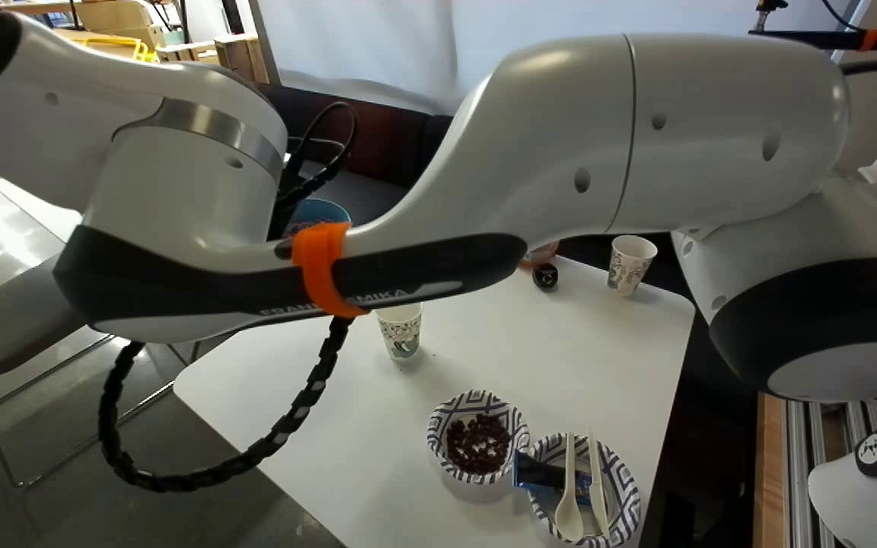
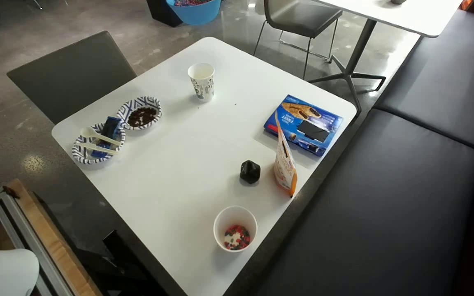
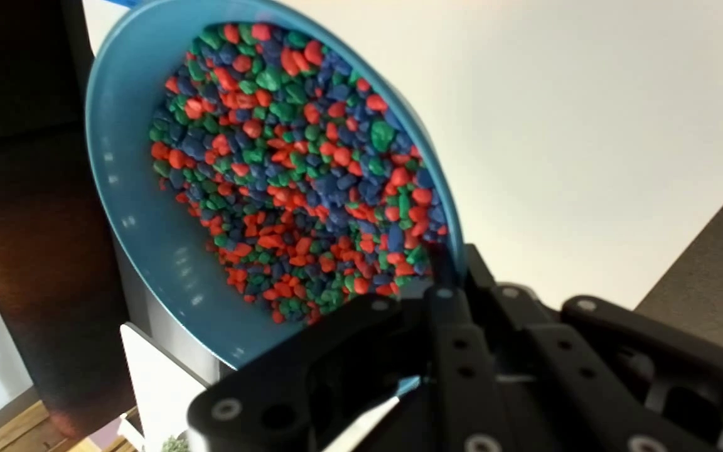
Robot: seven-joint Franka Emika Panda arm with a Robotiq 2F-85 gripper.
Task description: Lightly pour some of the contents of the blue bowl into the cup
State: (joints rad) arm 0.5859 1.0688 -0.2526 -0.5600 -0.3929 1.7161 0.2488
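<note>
In the wrist view the blue bowl holds many small red, green and blue bits, its contents, lying toward the rim on the gripper's side. My gripper is shut on that rim, one finger inside and one outside. Part of the blue bowl shows past the arm in an exterior view; the upper edge cuts off the bowl in an exterior view. The cup, pale with dark markings, stands upright on the table. The arm hides the top of the cup in an exterior view.
Another cup has red and dark bits at its bottom. Beside a patterned bowl of dark brown bits stands a patterned bowl with packet and cutlery. A black faceted object, an upright pouch and a blue box follow.
</note>
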